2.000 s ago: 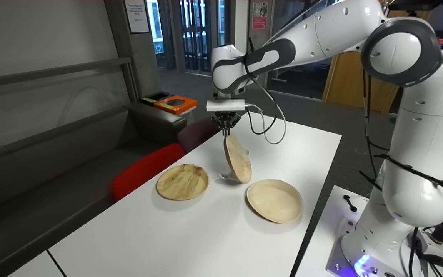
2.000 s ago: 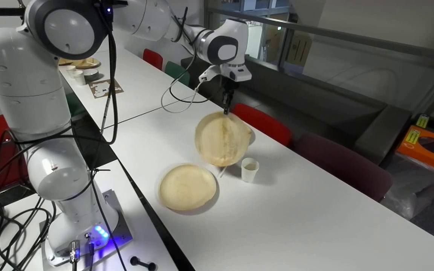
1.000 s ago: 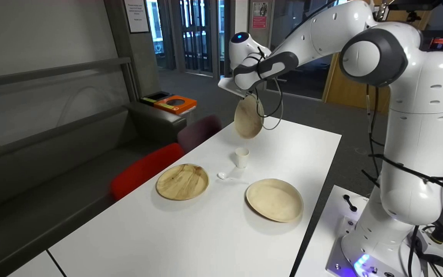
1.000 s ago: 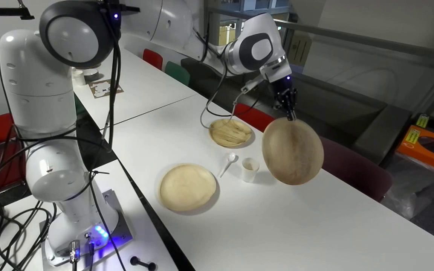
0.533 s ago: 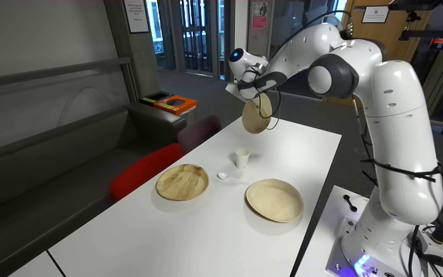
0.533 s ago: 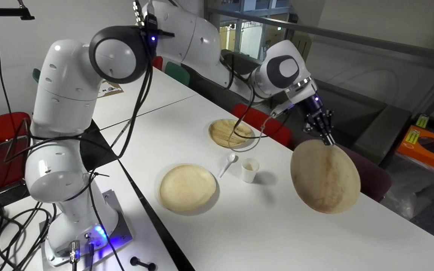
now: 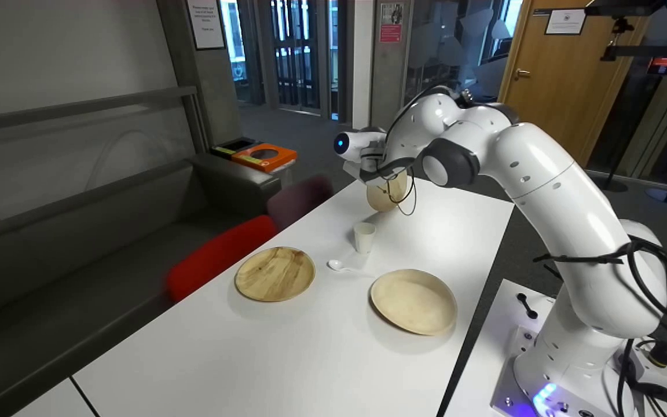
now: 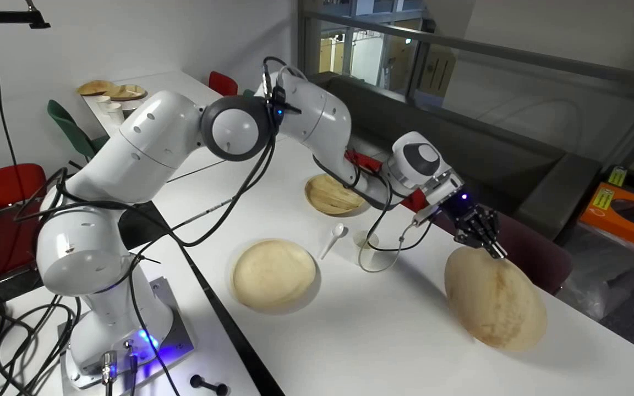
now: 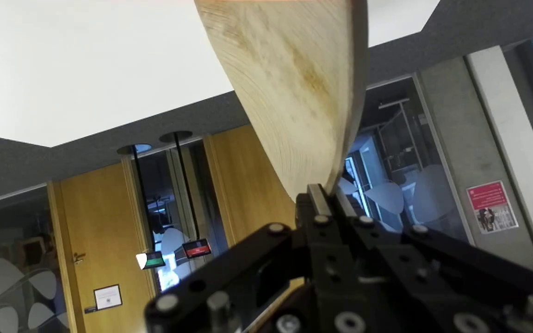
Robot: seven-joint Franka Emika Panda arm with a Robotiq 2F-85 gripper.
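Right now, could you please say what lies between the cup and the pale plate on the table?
A white spoon lies there, handle towards the plate, in both exterior views.

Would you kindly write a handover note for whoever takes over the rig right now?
Gripper: jaws shut on the rim of the held plate, which is steeply tilted.
Things: on the table lie a pale plate, a streaked plate and a spoon; a cup stands upright near the spoon.
Done: plate gripped.
Left: it is not yet released; I cannot tell whether its lower edge touches the table.
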